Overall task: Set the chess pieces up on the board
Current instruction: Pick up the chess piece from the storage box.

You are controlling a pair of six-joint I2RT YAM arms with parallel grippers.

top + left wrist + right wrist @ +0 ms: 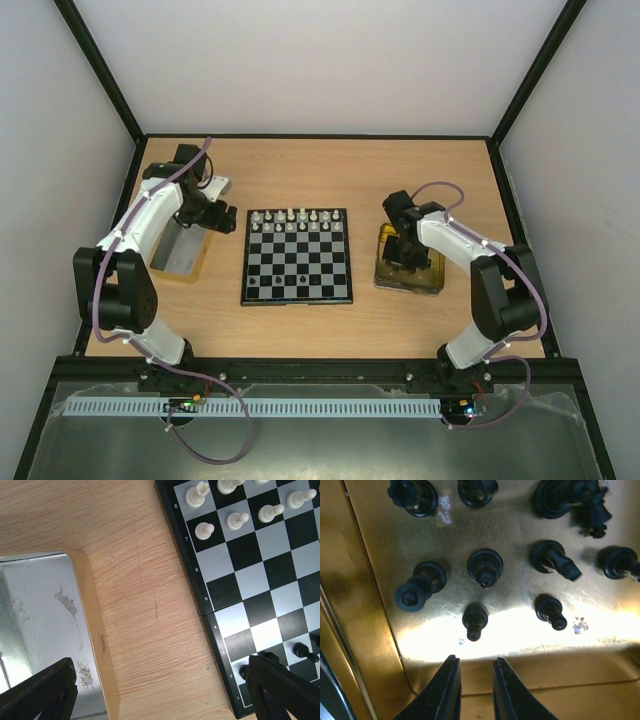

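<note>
**Right fingers nearly closed over the gold tray, left fingers wide and empty**

From my station, the small flat board (300, 260) of black and pale grey squares with a thin black rim lies in the middle of the light wooden table (300, 170), between the two arms. The tiny white chess pieces (291, 214) fill its two far rows. Only a few black chess pieces (302, 651) stand on the near rows, and my left wrist camera shows them close to the board's near left corner.

The right gripper (476, 661) hangs over the shiny gold rectangular tray (365, 580), where I count about ten more black figurines scattered loose. Its fingers (451, 690) are only a narrow slit apart and hold nothing. The closest small black piece (474, 621) sits just beyond the tips, not touching them.

The left gripper (161, 665) hovers above bare wood between the silver-grey metal tray (40, 615) and the board's left edge. Its fingers (40, 692) are spread wide, one over the tray's corner and the other over the board's near corner, with nothing held.
</note>
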